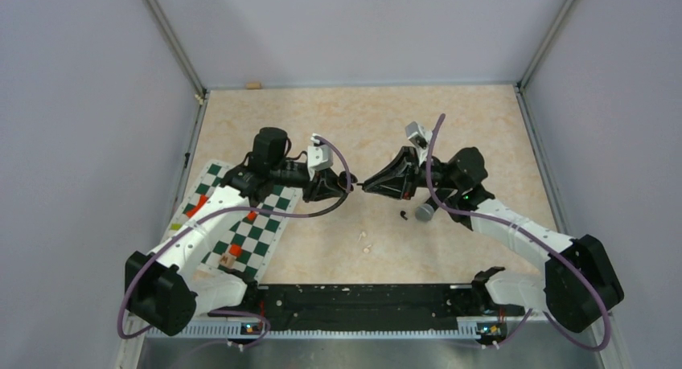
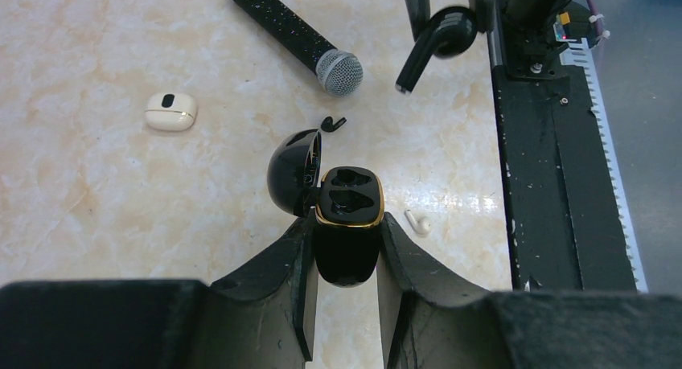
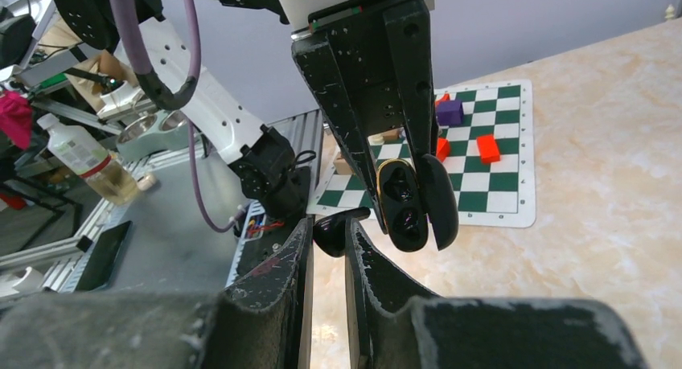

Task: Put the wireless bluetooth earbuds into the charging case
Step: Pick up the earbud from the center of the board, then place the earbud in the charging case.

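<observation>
left gripper is clamped on the black charging case, lid flipped open, slots look empty. right gripper is pinching a black earbud, hanging just ahead of the left fingers, apart from the case. a loose black earbud lies past the lid, and a white earbud beside the left fingertip.

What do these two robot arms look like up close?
Both the left arm and right arm have white links between chunky black joints, with a purple cable looping along each. The left pincer and right pincer are black, scuffed wedges.
</observation>
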Controlling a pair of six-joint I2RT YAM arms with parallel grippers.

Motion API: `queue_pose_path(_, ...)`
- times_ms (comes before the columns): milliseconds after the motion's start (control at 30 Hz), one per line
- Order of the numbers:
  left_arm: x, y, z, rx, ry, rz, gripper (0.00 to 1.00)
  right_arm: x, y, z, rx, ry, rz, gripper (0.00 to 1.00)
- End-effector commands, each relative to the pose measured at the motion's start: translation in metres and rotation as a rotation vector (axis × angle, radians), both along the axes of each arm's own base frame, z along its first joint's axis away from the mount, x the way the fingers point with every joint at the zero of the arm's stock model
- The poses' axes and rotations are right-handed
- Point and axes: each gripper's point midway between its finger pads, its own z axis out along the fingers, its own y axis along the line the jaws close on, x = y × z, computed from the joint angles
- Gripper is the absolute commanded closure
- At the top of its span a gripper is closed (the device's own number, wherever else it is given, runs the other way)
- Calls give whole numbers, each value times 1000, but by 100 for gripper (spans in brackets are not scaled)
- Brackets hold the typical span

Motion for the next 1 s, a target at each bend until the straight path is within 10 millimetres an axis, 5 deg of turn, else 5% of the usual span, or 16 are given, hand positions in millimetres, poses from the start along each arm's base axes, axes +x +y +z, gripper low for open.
queue_pose_path(0, -4, -7, 16, -42, -17, -49, 100, -3, 9, 6, 21, -37, 14, 90)
queue_pose_path(967, -19, -10, 14, -75, 23, -123, 100, -1, 29, 5, 24, -14, -24, 91)
